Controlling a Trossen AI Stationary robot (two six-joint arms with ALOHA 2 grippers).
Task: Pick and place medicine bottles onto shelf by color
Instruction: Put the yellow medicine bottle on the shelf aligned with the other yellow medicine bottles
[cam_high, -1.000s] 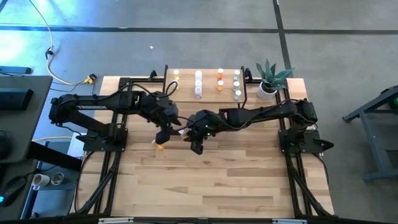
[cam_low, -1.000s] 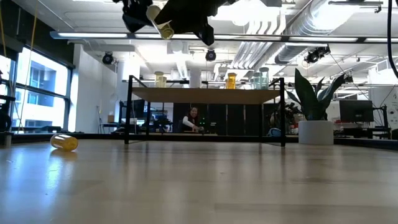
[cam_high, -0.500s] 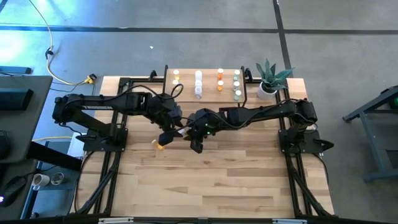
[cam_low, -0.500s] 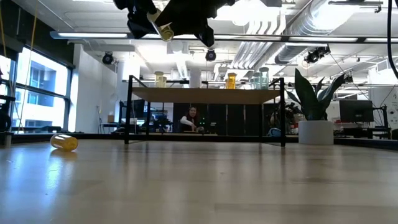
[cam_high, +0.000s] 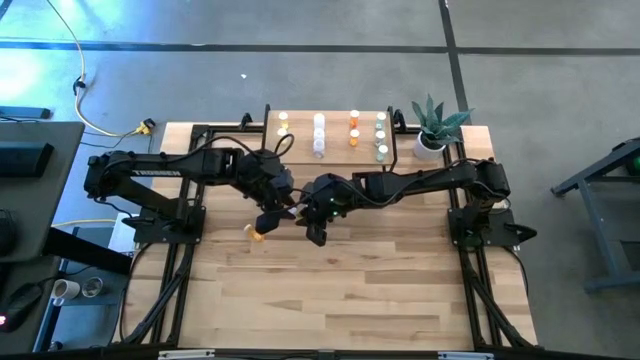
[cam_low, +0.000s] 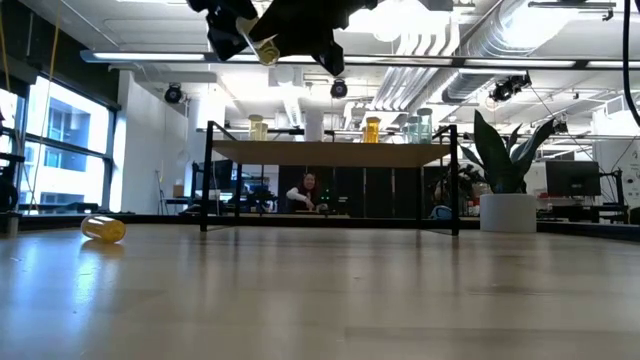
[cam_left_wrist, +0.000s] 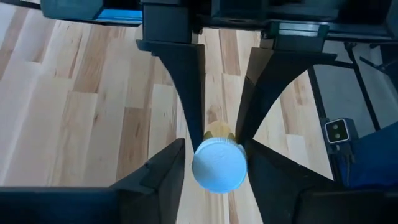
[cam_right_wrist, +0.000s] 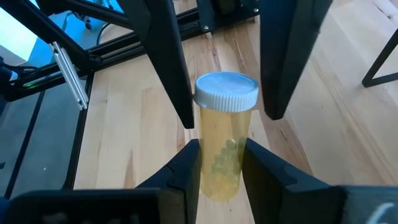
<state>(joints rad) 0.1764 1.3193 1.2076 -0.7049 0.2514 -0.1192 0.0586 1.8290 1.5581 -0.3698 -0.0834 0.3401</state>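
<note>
Yellow medicine bottle (cam_right_wrist: 226, 134) is held above mid-bench, clamped by the right end effector (cam_right_wrist: 221, 155) and being enclosed by the left end effector (cam_left_wrist: 214, 134): a handover, with shelf (cam_high: 330, 135) placement judged next.

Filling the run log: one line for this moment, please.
phase: mid-air handover | right claw: shut on yellow bottle | left claw: at its cap | orange bottle: lying on table
</note>
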